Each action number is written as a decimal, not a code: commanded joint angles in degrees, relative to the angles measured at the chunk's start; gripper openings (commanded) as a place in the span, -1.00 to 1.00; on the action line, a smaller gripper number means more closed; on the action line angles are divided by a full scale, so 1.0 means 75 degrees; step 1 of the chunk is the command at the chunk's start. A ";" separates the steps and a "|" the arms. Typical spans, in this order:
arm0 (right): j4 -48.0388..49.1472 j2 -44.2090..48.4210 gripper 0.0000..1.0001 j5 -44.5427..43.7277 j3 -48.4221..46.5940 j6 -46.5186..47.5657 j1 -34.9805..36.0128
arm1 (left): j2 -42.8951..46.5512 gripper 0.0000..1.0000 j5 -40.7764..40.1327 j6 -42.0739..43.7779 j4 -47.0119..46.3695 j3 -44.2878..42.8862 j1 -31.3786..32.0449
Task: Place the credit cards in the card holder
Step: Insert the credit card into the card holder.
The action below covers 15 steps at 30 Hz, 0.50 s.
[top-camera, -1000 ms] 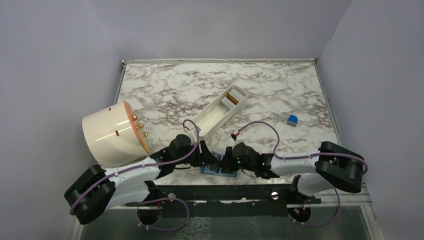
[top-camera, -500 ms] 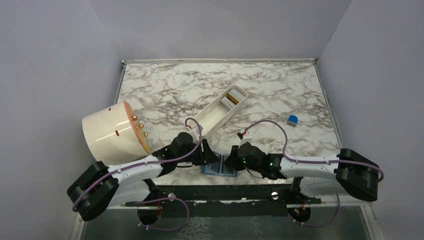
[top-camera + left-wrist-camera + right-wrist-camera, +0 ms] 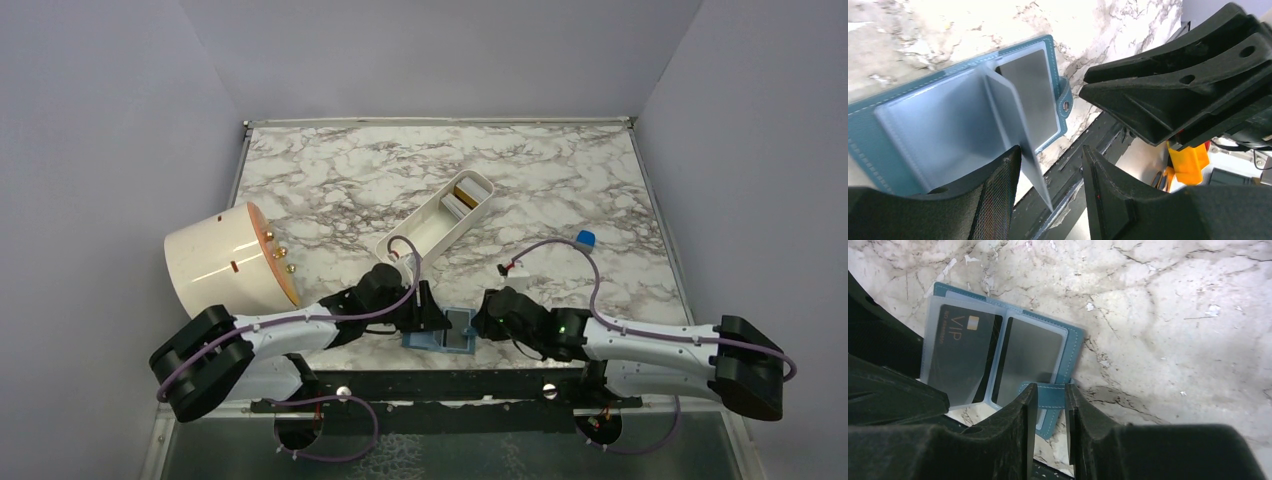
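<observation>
The teal card holder [image 3: 441, 337] lies open at the table's near edge. In the right wrist view it [image 3: 1075, 347] holds a black VIP card [image 3: 960, 352] and a grey card [image 3: 1028, 357] in clear pockets. My right gripper [image 3: 1050, 402] is opening at its snap tab [image 3: 1050, 394]. In the left wrist view a clear pocket leaf [image 3: 1013, 130] stands up from the holder [image 3: 878, 135] between my left gripper's [image 3: 1050, 185] open fingers, against the left one. More cards [image 3: 463, 197] lie in the white tray [image 3: 425, 237].
A big white cylinder [image 3: 225, 265] lies on its side at the left. A small blue cube [image 3: 585, 238] sits at the right. The black front rail [image 3: 450, 385] runs just below the holder. The right gripper body [image 3: 1173, 100] looms close in the left wrist view.
My right arm has stretched out and its gripper has slid right to the holder's right edge. My left gripper has moved right over the holder. The holder stays put.
</observation>
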<state>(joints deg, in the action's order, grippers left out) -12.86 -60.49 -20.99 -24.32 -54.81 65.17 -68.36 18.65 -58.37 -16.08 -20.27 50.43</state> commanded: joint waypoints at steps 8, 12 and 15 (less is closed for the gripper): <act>-0.1668 0.1587 -0.30 -0.0888 -0.0487 -0.0338 -0.0005 | -0.0776 0.06 -0.0068 0.0198 -0.0388 -0.0854 0.0591; -0.1595 0.1968 -0.22 -0.0927 -0.0675 0.0038 0.0006 | -0.0651 0.12 -0.0322 0.0400 -0.0268 -0.0881 0.0588; -0.1501 0.1978 -0.16 -0.1210 -0.0848 0.0321 0.0003 | -0.0453 0.22 -0.0891 0.0813 0.0718 -0.1123 0.0594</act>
<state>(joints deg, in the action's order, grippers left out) -23.53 -46.46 -25.43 -27.79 -55.42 65.17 -73.84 17.58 -56.71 -16.88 -26.22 54.52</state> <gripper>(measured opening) 0.401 0.576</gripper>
